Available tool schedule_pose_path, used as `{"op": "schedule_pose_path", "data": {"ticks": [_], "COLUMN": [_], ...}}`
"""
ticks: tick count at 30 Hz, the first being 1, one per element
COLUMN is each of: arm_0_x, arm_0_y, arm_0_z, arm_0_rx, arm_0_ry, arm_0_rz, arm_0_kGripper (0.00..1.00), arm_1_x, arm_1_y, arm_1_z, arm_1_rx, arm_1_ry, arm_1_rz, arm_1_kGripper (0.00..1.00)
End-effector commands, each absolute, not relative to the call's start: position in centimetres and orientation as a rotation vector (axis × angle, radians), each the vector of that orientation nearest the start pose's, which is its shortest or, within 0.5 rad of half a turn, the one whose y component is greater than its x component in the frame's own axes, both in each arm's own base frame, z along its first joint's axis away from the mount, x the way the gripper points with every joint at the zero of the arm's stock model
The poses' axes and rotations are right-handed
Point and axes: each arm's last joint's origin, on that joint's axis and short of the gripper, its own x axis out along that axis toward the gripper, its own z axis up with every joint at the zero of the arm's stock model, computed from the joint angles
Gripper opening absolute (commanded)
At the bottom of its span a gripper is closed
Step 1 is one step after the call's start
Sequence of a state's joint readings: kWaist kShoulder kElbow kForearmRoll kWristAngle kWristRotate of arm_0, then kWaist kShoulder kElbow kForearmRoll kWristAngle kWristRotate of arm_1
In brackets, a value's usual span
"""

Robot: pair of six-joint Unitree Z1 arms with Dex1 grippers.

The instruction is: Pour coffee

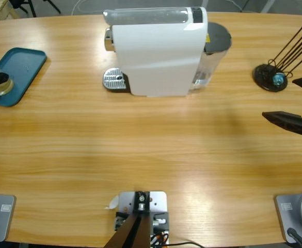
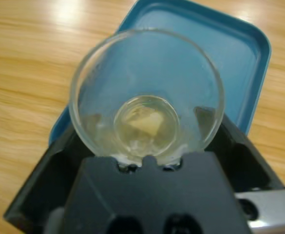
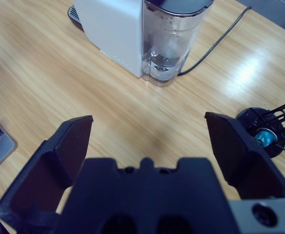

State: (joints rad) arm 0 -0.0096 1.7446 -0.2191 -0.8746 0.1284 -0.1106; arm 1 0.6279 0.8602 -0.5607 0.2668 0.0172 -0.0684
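Our left gripper (image 2: 147, 146) is open around the glass (image 2: 146, 95) on the tray (image 2: 249, 53) at the table's left edge; right gripper (image 3: 147, 131) wide open.

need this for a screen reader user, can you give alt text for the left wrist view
The left pincer is open around a clear glass cup, seen from above into its bottom, with a black jaw on either side of it. Behind the cup lies a blue tray on the wooden table.
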Motion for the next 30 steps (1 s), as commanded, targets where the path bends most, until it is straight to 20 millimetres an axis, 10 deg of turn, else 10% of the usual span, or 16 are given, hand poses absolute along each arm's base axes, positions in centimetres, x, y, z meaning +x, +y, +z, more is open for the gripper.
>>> {"op": "schedule_pose_path", "data": {"ticks": [1, 10, 15, 25, 30], "arm_0_x": [19.3, 13.6, 14.5, 16.6, 14.7], "arm_0_y": [-0.1, -1.1, -3.6, -16.2, -16.6], "arm_0_z": [17.6, 26.1, 32.4, 24.9, 23.1], "arm_0_rx": [-0.095, -0.090, 0.006, 0.213, 0.433], "arm_0_ry": [0.505, 0.244, 0.335, 0.710, 0.700], "arm_0_rz": [0.079, -0.030, -0.217, -0.910, -0.897], "arm_0_kGripper": [0.992, 1.000, 1.000, 1.000, 1.000], "arm_1_x": [7.4, 7.5, 7.7, 8.6, 8.7], "arm_1_y": [5.6, 5.6, 5.8, 6.5, 6.6], "arm_1_z": [28.6, 28.6, 28.5, 28.1, 28.0], "arm_1_rx": [-0.228, -0.226, -0.226, -0.218, -0.218], "arm_1_ry": [0.561, 0.563, 0.568, 0.613, 0.614], "arm_1_rz": [0.654, 0.653, 0.655, 0.661, 0.661], "arm_1_kGripper": [1.000, 1.000, 1.000, 1.000, 1.000]}}
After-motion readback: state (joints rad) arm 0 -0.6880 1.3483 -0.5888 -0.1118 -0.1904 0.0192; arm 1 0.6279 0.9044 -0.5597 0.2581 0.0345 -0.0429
